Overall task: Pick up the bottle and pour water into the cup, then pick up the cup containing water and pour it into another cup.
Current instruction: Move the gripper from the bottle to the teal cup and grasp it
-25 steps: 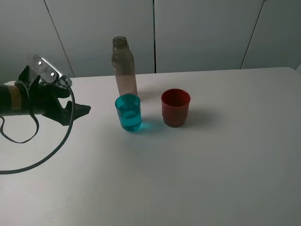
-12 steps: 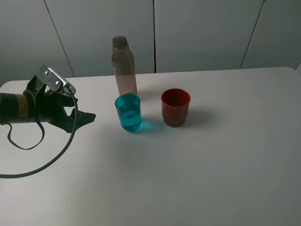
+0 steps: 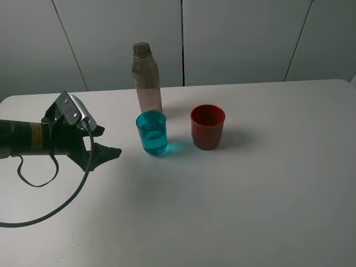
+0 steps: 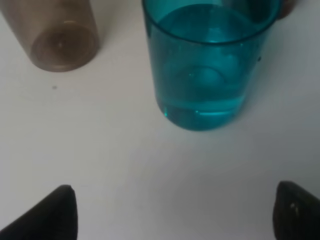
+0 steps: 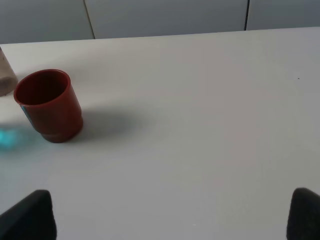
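The cup (image 3: pixel 151 133), teal and part full of water, stands upright near the middle of the table (image 3: pixel 250 194), and lifting it is, by my judgement, your step in hand. Start at the left: the left gripper (image 3: pixel 109 142) lies low over the table with its jaws spread wide, pointing at the cup and apart from it. Its wrist view shows the cup roughly centred between the two fingertips. Drive straight in so one finger passes each side of the wall, then close gently around mid-height, since thin plastic may flex and slop water. Just beyond the cup, on the far side and slightly left, stands the bottle (image 3: pixel 146 78); keep your far finger clear of it. To the right, near but not touching, another cup (image 3: pixel 207 128), the red one, stands upright. Carry level, then tilt slowly over its mouth. The right gripper (image 5: pixel 165 222), also spread open, sits well apart on the right.
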You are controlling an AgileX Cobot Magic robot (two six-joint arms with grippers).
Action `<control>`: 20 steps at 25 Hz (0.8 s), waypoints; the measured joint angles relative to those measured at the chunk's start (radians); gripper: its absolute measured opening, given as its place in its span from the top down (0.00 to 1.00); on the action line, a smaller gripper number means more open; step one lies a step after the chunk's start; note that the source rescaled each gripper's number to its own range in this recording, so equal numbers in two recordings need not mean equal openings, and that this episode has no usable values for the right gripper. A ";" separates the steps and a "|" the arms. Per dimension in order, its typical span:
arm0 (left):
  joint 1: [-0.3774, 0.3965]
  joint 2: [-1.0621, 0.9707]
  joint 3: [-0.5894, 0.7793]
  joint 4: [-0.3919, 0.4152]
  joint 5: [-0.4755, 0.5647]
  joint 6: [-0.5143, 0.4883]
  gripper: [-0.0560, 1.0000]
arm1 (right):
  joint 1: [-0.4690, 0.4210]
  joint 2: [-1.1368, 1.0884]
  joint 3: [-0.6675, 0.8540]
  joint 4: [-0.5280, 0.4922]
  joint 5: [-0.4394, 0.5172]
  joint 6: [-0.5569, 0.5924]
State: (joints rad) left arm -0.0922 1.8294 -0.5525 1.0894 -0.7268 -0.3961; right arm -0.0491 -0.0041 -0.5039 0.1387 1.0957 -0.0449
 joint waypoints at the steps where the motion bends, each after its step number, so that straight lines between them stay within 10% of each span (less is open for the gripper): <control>1: 0.000 0.013 0.000 0.002 -0.011 0.014 0.01 | 0.000 0.000 0.000 0.000 0.000 0.000; 20: 0.000 0.118 -0.087 0.011 -0.066 0.058 0.00 | 0.000 0.000 0.000 0.000 0.000 0.000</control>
State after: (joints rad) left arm -0.0922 1.9474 -0.6395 1.1001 -0.7932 -0.3384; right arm -0.0491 -0.0041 -0.5039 0.1387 1.0957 -0.0449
